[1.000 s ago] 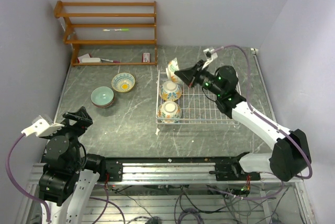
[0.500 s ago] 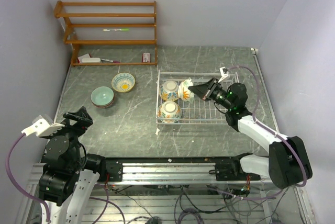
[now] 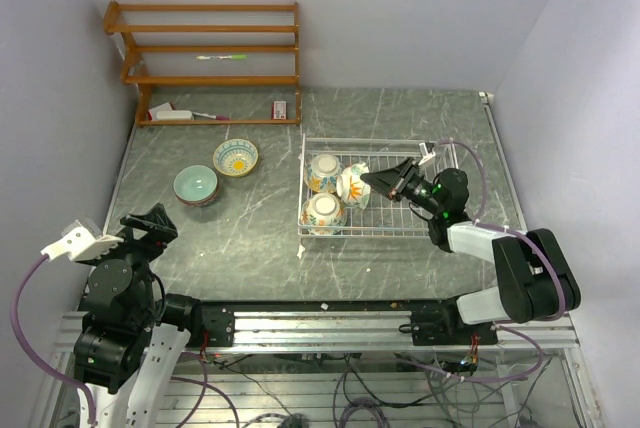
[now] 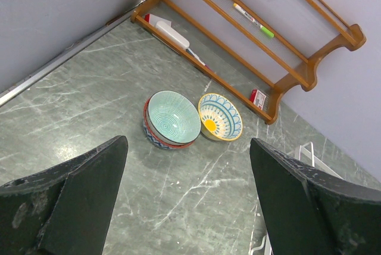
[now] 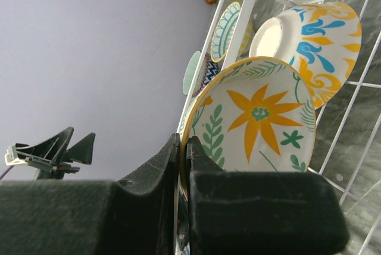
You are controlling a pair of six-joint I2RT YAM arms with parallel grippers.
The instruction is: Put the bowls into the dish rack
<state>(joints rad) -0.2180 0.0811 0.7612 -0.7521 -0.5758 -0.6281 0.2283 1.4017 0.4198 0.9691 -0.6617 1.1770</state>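
The white wire dish rack (image 3: pixel 420 216) holds two patterned bowls (image 3: pixel 326 172) (image 3: pixel 323 211) at its left end. My right gripper (image 3: pixel 372 179) is shut on the rim of a third floral bowl (image 3: pixel 354 186), held on edge low in the rack beside them. In the right wrist view this bowl (image 5: pixel 256 121) shows an orange flower inside, with another bowl (image 5: pixel 312 43) behind it. A pale teal bowl (image 3: pixel 195 185) stacked in a reddish one and a yellow and blue bowl (image 3: pixel 235 157) sit on the table at left. My left gripper (image 4: pixel 187 207) is open and empty, above the table near them.
A brown wooden shelf unit (image 3: pixel 205 63) stands at the back left with a pen and small items on it. Walls close in on the left, back and right. The rack's right half (image 3: pixel 435 163) has bare wire.
My right gripper has carried the floral bowl from above the rack's back left corner down into the rack, beside the two bowls. The left arm has not moved.
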